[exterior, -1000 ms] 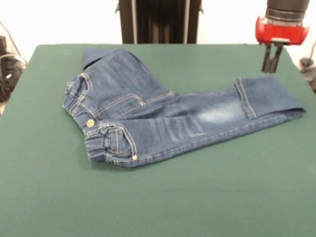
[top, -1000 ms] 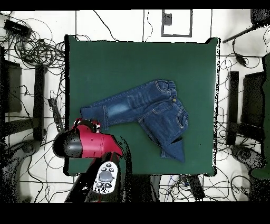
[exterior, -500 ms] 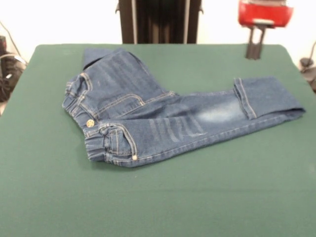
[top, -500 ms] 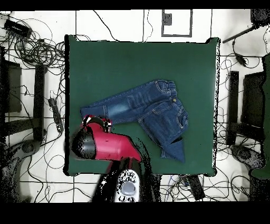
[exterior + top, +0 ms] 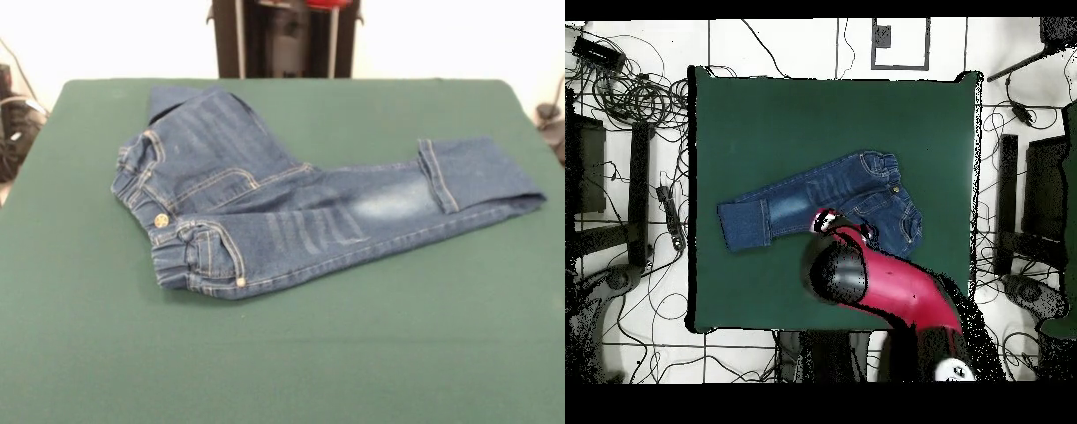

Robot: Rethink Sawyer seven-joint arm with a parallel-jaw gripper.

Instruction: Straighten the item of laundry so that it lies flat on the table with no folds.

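Overhead view: the red and black arm (image 5: pixel 885 290) is reaching over the jeans (image 5: pixel 835 195), with the gripper (image 5: pixel 827 222) positioned above the crotch area and hiding the folded leg beneath it. Whether the gripper is wide or narrow cannot be told. Directly beyond the gripper, the waistband (image 5: pixel 146 208) is lying bunched. Farther out to one side, the straight leg is extending across the table (image 5: pixel 353 344), its cuff (image 5: pixel 477 172) folded back. Front view is showing a red part at the top edge, with the gripper's blurred fingers below it.
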